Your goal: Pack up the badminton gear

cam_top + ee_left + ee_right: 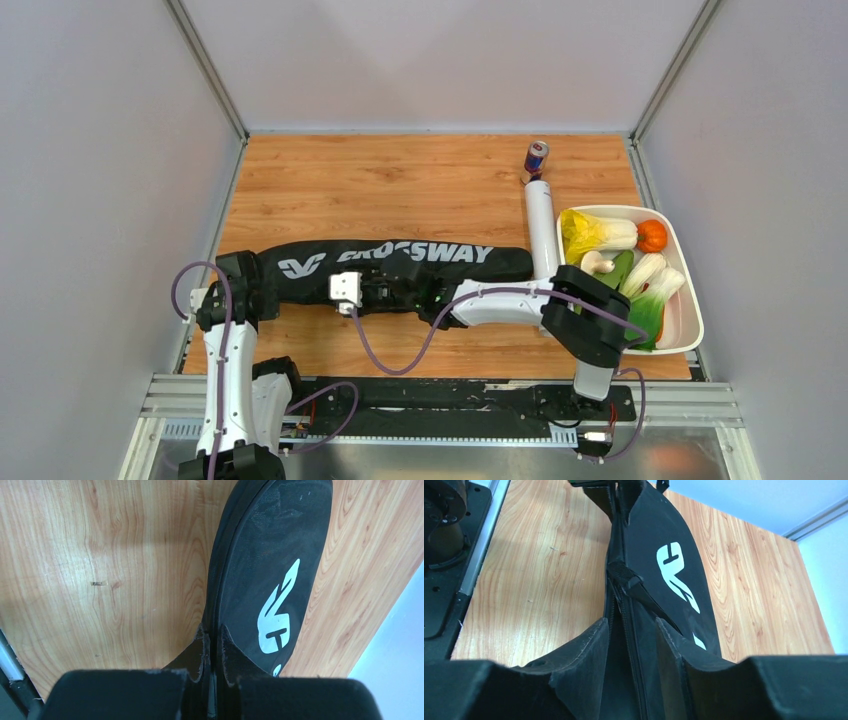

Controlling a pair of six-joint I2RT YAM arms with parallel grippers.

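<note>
**Clamping the racket bag (400,262) in one place**

Stretched lengthwise across the wooden table (400,170), logo up. At far right, the vegetable tray (690,300); between tray and bag end, the white tube (541,225). Pinched tight on the bag's left tip: left gripper (211,637). Part open at its zipper edge mid-length: right gripper (631,630).

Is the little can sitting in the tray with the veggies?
No, the can stands on the table by the tube, outside the tray.

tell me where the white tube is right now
In the top view the white tube lies right of centre, just below the drink can, between the right end of the racket bag and the vegetable tray.
</note>
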